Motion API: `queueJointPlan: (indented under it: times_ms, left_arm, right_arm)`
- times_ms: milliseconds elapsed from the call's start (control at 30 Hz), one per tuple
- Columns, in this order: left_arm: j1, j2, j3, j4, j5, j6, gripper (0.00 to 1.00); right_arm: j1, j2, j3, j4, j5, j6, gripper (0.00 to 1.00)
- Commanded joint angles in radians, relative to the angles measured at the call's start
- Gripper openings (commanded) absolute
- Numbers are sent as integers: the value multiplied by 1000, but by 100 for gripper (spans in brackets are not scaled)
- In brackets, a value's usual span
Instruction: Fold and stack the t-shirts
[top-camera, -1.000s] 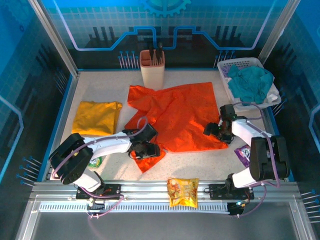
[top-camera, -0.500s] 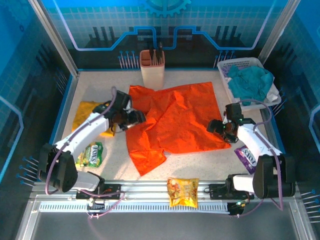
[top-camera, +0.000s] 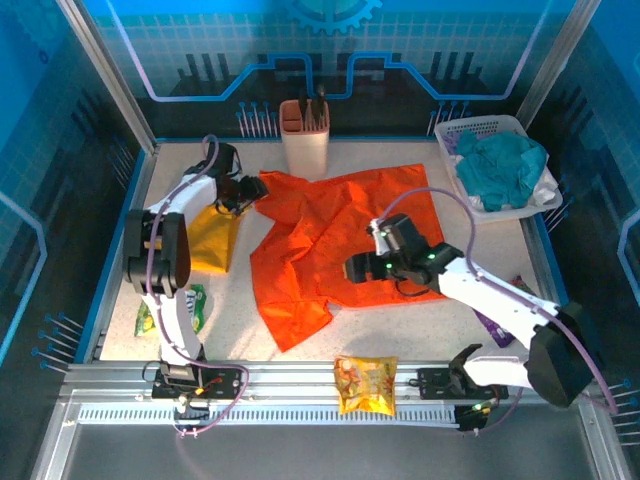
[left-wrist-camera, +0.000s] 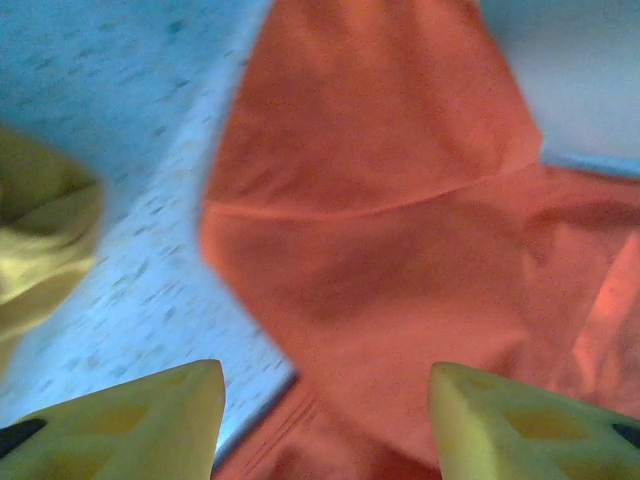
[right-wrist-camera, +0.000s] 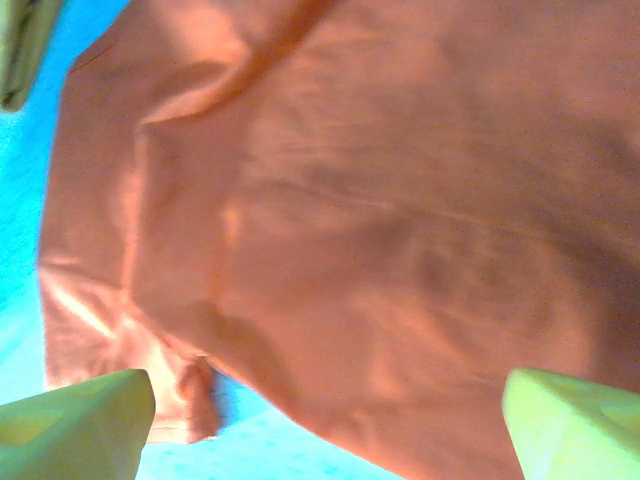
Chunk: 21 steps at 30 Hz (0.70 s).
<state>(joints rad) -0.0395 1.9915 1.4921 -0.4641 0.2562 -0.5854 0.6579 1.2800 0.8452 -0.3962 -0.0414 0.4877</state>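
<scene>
Finds the bright orange cotton t-shirt (top-camera: 325, 240) spread rumpled across the middle of the pale speckled table (top-camera: 410, 335), and the mustard yellow cotton t-shirt (top-camera: 210, 245) folded near the left edge. Puts the left gripper (top-camera: 252, 192) at the orange shirt's far-left sleeve, its yellow fingers (left-wrist-camera: 150, 415) partly apart above the cloth, gripping nothing. Places the right gripper (top-camera: 358, 268) over the same shirt's near-right part, its 2 fingers (right-wrist-camera: 80, 420) spread wide and empty.

Nothing is legible: print on the yellow snack packet (top-camera: 365, 384) and the green snack packet (top-camera: 198, 302) is too small.
</scene>
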Motion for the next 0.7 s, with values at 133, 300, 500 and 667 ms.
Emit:
queueJointPlan:
  times_ms: [133, 300, 500, 667]
  left_arm:
    - [-16, 147, 130, 132, 103, -107, 56]
    - [-22, 235, 164, 164, 100, -148, 56]
    - [-26, 332, 254, 107, 73, -158, 56]
    - [-31, 397, 381, -16, 24, -116, 54]
  right_arm:
    - [210, 260, 170, 183, -13, -8, 90]
    - [272, 468, 283, 307, -59, 12, 90]
    - [283, 655, 409, 291, -109, 60, 87]
    - [304, 742, 450, 192, -120, 92, 87]
